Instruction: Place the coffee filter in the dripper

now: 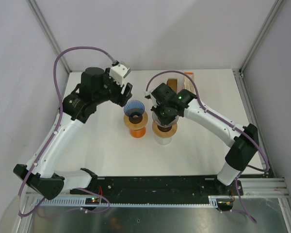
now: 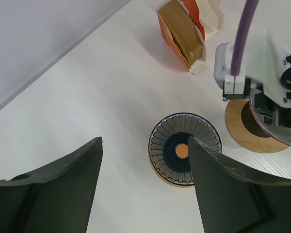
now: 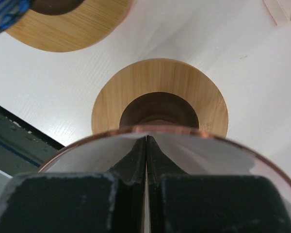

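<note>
At the back of the table (image 1: 203, 150), upper centre of the overhead view: the coffee filters (image 1: 173, 83) are a brown stack standing on edge in the filter holder (image 1: 189, 78). From my left wrist the same stack (image 2: 184, 39) is at upper right of frame, holder (image 2: 211, 19) around it.

Centre of the overhead view: blue dripper (image 1: 135, 108) on an orange stand (image 1: 136, 132). From the left wrist, the blue dripper (image 2: 160, 145) has a ribbed inside, with orange showing through the hole at the bottom.

Just right of it is the copper-rimmed dripper (image 3: 87, 141), sitting on a wooden collar (image 3: 160, 82) over a white base (image 1: 163, 139). The two drippers are close together but apart.

My left gripper (image 1: 127, 92) is just up-left of the blue dripper in the overhead view and well above it. Fingers are spread wide, nothing between them. In the left wrist view (image 2: 144, 141) the dripper shows in the gap, nearer the finger on the right of frame.

My right gripper (image 1: 162, 114) is over the copper-rimmed dripper and covers most of it from overhead. Fingers are pressed together, no gap. In the right wrist view (image 3: 146, 138) the tips meet right at the copper rim. The view is too close to be sure, but the tips look to be just inside the bowl; I can't tell whether they touch it.
</note>
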